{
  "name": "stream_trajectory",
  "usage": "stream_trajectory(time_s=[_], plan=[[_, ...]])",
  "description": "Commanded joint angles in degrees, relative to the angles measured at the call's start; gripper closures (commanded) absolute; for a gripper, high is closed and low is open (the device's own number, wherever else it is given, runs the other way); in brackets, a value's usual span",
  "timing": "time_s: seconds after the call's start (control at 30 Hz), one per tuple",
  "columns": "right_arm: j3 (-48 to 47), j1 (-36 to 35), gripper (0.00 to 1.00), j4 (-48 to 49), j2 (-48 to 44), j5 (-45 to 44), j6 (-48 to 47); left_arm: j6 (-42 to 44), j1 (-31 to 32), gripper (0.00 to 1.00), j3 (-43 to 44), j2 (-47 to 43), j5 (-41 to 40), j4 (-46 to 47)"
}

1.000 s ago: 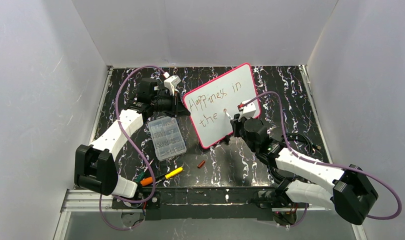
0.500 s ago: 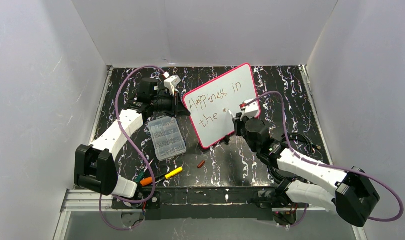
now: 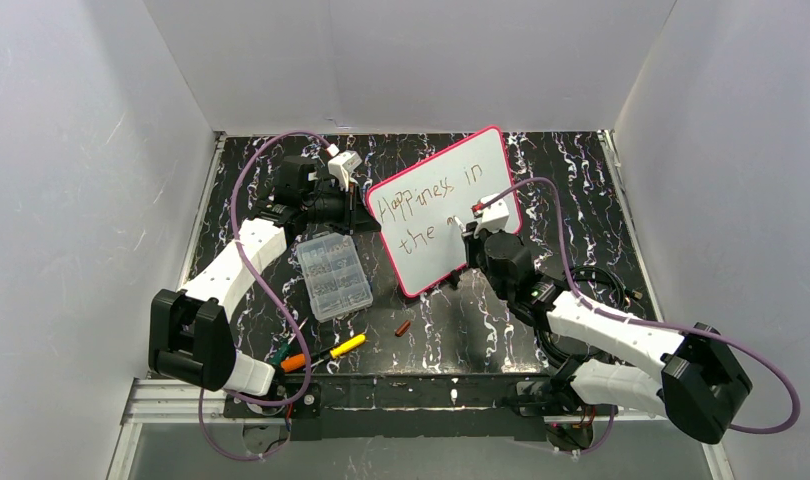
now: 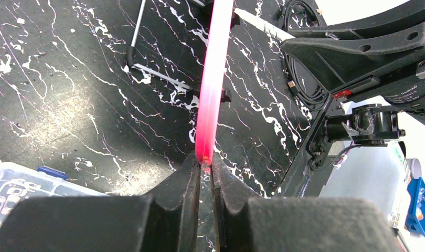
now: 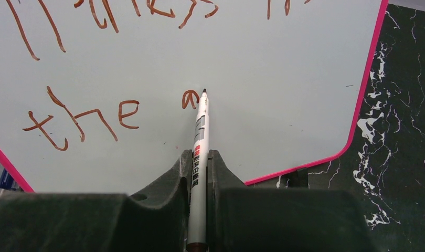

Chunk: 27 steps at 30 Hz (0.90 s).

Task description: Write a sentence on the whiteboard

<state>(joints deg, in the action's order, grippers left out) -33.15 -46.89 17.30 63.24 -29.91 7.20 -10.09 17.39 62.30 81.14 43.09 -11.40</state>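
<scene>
The whiteboard (image 3: pixel 436 205), white with a pink-red rim, stands tilted on a small stand at mid table. It bears the sentence (image 3: pixel 421 195) in brownish-red letters: "Happiness in" above "the" and a small round letter (image 5: pixel 189 98). My left gripper (image 4: pixel 205 165) is shut on the board's pink edge (image 4: pixel 213 79) at its left side. My right gripper (image 5: pixel 199 157) is shut on a white marker (image 5: pixel 200 131). The marker tip touches the board just right of the round letter.
A clear plastic compartment box (image 3: pixel 333 275) lies left of the board. A red marker cap (image 3: pixel 403 328) lies in front of it. Yellow (image 3: pixel 347 346), orange (image 3: pixel 293 362) and green screwdrivers lie near the front left edge. Cables lie at the right.
My right gripper has shifted the marker slightly left and up on the board, to the round letter after "the". The left arm and board have not moved.
</scene>
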Motion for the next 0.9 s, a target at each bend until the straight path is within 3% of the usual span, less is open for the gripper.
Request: stream_trajectory(time_s=[0.0, 0.43, 0.87], plan=[[-2.28, 0.22, 0.99, 3.08, 0.82, -1.32, -0.93, 0.04, 0.35, 1.00, 0.75, -1.65, 2.61, 0.68], [2.88, 0.22, 0.99, -1.79, -2.54, 1.02, 4.82, -0.02, 0.36, 1.00, 0.89, -1.80, 2.79, 0.68], [-0.13, 0.22, 0.99, -1.07, -6.08, -0.67, 2.24, -0.03, 0.35, 1.00, 0.75, -1.98, 2.70, 0.68]])
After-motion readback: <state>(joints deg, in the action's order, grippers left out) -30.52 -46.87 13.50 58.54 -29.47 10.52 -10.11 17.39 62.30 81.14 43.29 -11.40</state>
